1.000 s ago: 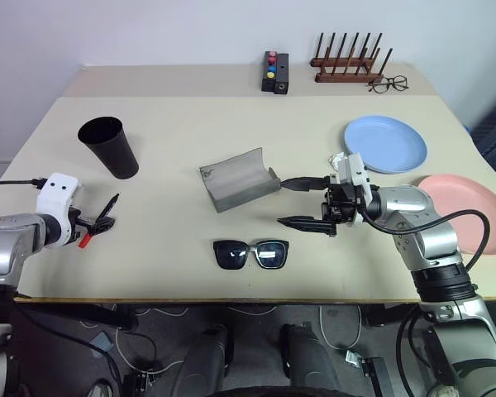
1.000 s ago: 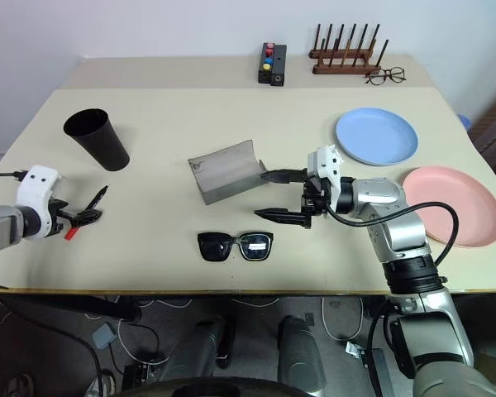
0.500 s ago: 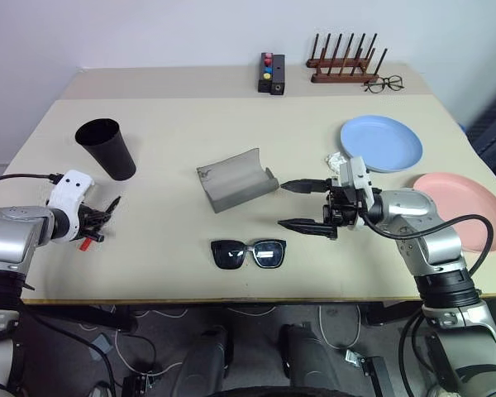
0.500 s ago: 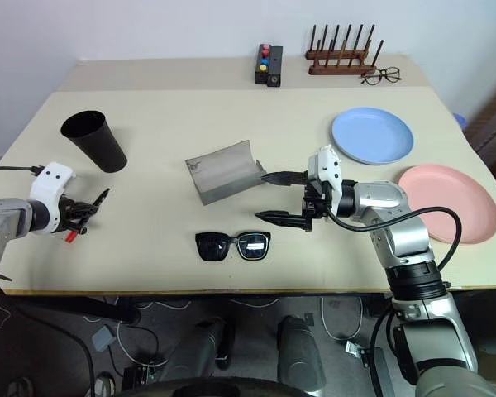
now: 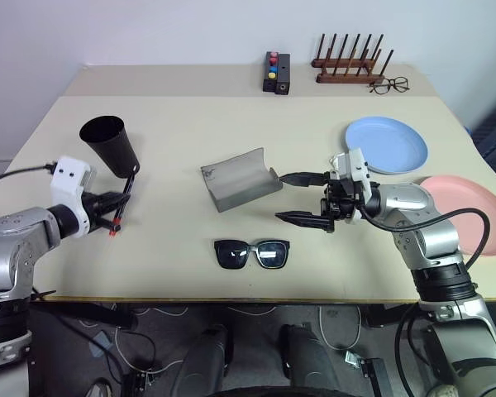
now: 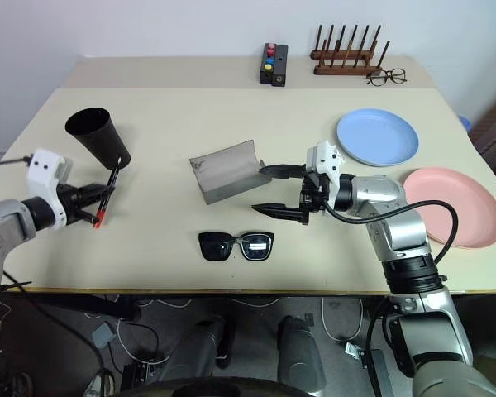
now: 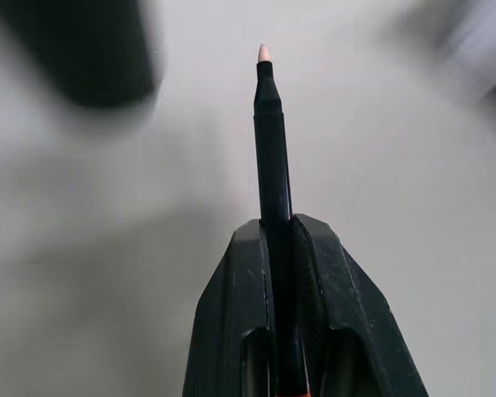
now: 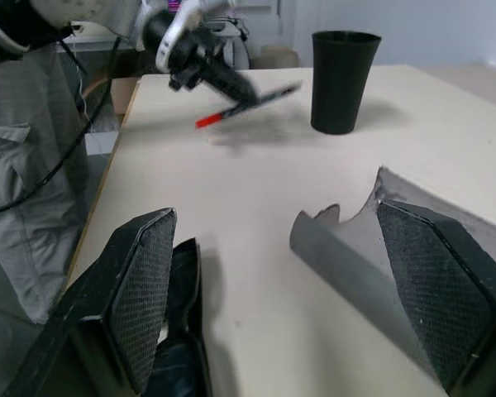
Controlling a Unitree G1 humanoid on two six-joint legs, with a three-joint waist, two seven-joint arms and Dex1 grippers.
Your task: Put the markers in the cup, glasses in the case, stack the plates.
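My left gripper [image 5: 109, 202] is shut on a black marker [image 5: 125, 198] with a red end, held above the table just in front of the black cup [image 5: 112, 145]. In the left wrist view the marker [image 7: 273, 157] sticks straight out from between the shut fingers [image 7: 231, 289]. The grey case [image 5: 240, 178] lies open at mid-table, with the black sunglasses [image 5: 251, 252] folded open nearer the front edge. To the right of the case hangs my right gripper [image 5: 281, 197], open, level and empty. The blue plate [image 5: 386, 145] and the pink plate [image 5: 479, 211] lie apart at the right.
At the far edge stand a wooden peg rack [image 5: 347, 62], wire-framed spectacles [image 5: 388, 83] and a black box with coloured buttons [image 5: 275, 72]. Bare tabletop lies between the cup and the case.
My left gripper closed on the marker, lifted it off the table and carried it right, toward the cup. The right arm has kept still.
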